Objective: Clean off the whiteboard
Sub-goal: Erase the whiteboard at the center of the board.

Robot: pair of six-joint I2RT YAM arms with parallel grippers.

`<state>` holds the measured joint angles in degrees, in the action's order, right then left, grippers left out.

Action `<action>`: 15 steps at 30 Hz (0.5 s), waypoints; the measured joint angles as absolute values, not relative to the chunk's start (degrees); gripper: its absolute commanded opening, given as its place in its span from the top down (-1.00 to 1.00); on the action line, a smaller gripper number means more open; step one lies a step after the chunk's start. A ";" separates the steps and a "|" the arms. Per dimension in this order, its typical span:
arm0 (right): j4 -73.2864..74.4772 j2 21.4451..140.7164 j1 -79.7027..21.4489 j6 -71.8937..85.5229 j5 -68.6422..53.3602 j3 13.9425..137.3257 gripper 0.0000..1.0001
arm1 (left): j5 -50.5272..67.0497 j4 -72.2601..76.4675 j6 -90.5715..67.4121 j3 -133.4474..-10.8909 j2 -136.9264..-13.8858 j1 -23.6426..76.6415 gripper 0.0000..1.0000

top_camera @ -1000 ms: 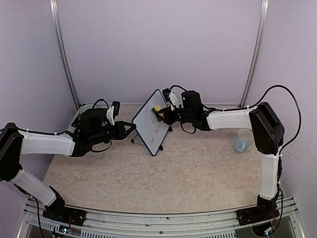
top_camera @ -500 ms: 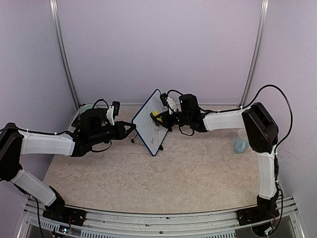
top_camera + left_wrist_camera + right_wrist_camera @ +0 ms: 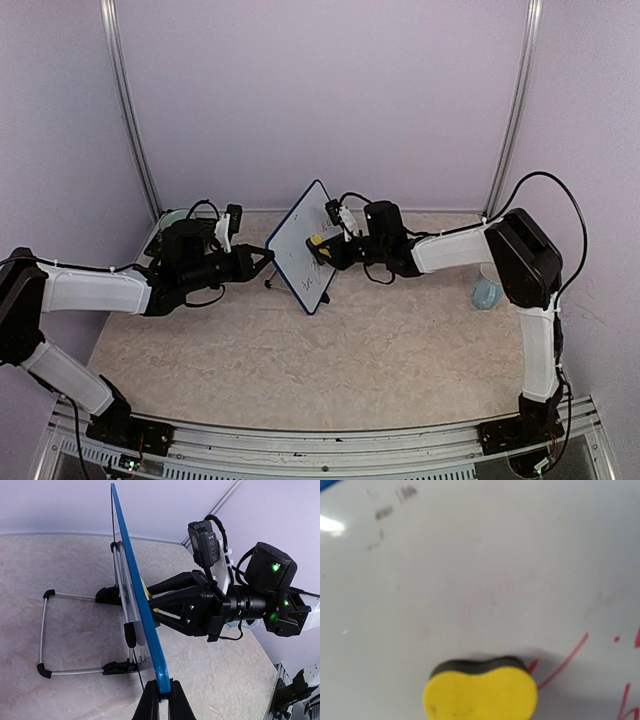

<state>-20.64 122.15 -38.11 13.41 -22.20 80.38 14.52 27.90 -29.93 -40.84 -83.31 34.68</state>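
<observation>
From above, the whiteboard is standing tilted on the bench between the arms. The left pincer is gripping its frame, and the right pincer, clamped narrow on a yellow sponge, is pressing it to the face. The left wrist view is showing jaws pinched tight on the blue edge. The right wrist view is showing red marks just beside the sponge. Wiping seems under way, and the next move is probably calling for a firm sweep across them.

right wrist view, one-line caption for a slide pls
Yellow sponge against the whiteboard, red marker strokes beside it not yet wiped.
</observation>
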 measured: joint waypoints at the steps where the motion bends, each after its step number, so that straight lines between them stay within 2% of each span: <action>1: -20.78 122.13 -38.13 13.39 -22.22 80.12 0.96 | 14.52 27.90 -29.93 -40.84 -83.31 34.68 0.90; 15: -20.69 120.79 -38.63 13.34 -22.68 74.56 0.99 | 14.55 27.86 -29.93 -40.84 -83.31 34.68 0.91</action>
